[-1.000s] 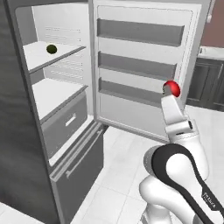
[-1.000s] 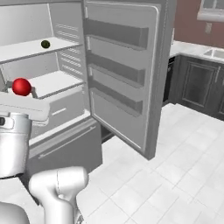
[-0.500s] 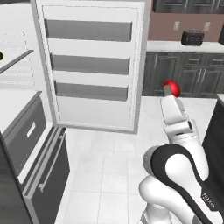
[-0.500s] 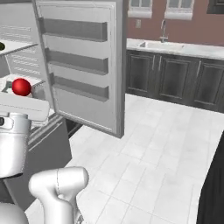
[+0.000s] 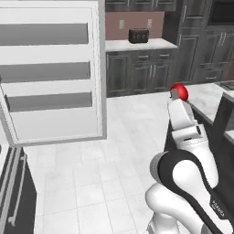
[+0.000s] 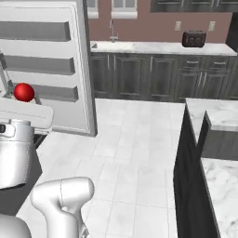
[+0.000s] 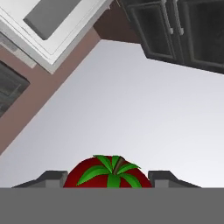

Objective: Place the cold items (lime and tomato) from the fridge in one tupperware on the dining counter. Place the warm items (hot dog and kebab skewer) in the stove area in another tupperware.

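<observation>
Swung right with the base since the earlier frames, so both base views have shifted: fridge shelves and lime gone from sight, fridge door [image 5: 50, 73] now at the left, dark cabinets and a pale desk [image 6: 158, 47] along the back wall ahead. Tomato [image 5: 179, 92] unchanged in the tool [image 5: 176, 93], carried high at the end of the raised arm.

Counted: one tomato, one tool, one toaster [image 5: 138, 35] on the back desk, one faucet [image 6: 111, 31] beside a window strip, one fridge door with three grey door shelves, two wall outlets above the toaster in the left base view.

Tomato: round, glossy red, with a green star-shaped leafy top and a short brown stem, seen facing the camera in the hand view [image 7: 108, 173]. Sits between the two dark fingers [image 7: 51, 178], one on each side, touching or nearly touching; tool clamped on it with the jaws fairly wide apart. In the right base view, a red ball [image 6: 23, 92] resting above the white wrist, in front of the fridge door.

Hidden or cut off: lower half of the tomato lost below the hand view's edge; finger ends partly covered by the fruit in the base views. Dining desk [image 6: 218, 116] at the right cropped by the frame, its marble top partly seen. Fridge door's top and left side cut off.
</observation>
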### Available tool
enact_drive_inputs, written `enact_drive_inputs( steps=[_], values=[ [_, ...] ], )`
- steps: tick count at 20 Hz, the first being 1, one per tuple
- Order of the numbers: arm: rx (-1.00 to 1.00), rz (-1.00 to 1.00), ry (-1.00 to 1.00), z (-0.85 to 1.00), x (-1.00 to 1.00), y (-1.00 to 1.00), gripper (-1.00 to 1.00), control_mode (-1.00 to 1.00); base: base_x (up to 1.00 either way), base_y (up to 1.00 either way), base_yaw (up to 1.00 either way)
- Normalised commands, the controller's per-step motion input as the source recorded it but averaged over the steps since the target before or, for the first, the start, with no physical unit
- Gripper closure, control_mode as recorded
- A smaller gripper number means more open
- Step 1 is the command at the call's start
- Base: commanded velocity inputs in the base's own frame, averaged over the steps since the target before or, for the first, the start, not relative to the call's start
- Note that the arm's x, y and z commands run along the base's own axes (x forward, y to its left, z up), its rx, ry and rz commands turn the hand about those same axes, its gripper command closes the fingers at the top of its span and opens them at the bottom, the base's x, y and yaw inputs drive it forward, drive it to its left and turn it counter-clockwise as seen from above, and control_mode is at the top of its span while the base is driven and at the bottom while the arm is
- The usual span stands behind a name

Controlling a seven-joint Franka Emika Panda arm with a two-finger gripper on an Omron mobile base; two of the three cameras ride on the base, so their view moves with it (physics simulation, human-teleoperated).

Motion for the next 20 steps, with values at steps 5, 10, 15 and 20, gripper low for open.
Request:
enact_drive_inputs(
  steps=[5,10,15,20],
  values=[
    [0.00,0.00,0.00,0.00,0.00,0.00,1.00,1.00,-0.65,-0.04,-0.41],
    [0.00,0.00,0.00,0.00,0.00,0.00,1.00,1.00,-0.78,-0.30,-0.33],
    [0.00,0.00,0.00,0.00,0.00,0.00,1.00,1.00,-0.78,-0.52,-0.25],
    [0.00,0.00,0.00,0.00,0.00,0.00,1.00,1.00,-0.20,-0.93,-0.26]
  ],
)
